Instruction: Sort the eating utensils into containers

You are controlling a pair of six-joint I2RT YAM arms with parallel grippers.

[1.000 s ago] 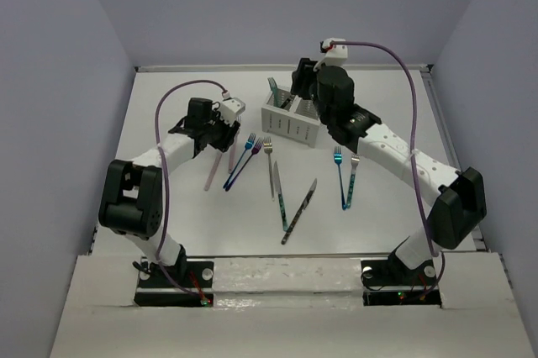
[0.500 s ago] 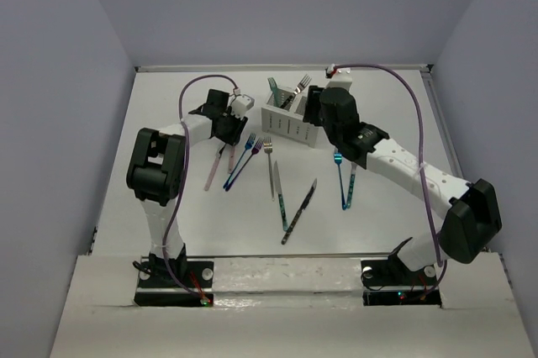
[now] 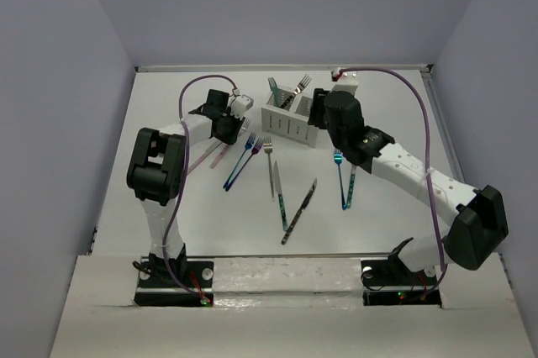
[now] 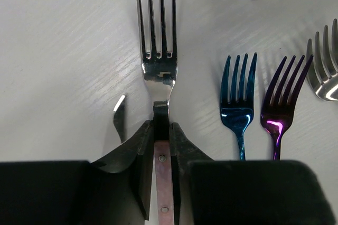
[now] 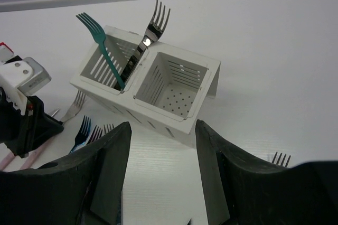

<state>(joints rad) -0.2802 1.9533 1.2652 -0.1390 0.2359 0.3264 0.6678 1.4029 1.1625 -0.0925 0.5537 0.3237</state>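
Against half a second ago, we see the handle of the pink-handled fork (image 4: 158, 72) swung out to the left on the table (image 3: 168, 207), where before it lay nearly straight toward the arm bases. The left arm itself has hardly shifted. The left gripper (image 4: 161, 125) is pinched narrow on that fork's neck, just below the silver tines, with the pink handle running back between the fingers. We cannot tell whether the fork is lifted or resting. Just left of the fingers a shiny utensil tip (image 4: 120, 116) shows, and we cannot tell its kind. To the right lie a blue fork (image 4: 238, 109) and a purple fork (image 4: 281, 106), side by side, tines pointing the same way.

The right arm's elbow has drifted a little to the right. A second ago its gripper hung over the caddy (image 5: 158, 114). Now the right gripper (image 5: 163, 125) stands beside it, spread wide and holding nothing. In the right wrist view the caddy's left compartment holds a teal fork (image 5: 100, 37) and a silver fork (image 5: 154, 21), both tines up and leaning. The right compartment shows its perforated floor.

The table is white with a faint grain. In its middle lie a teal-handled knife (image 3: 278, 194) and a dark knife (image 3: 301, 211), near each other, with a turquoise fork (image 3: 340, 177) further right. Pale lilac walls (image 3: 59, 81) close three sides, and a purple cable (image 3: 420, 131) loops over the right arm.
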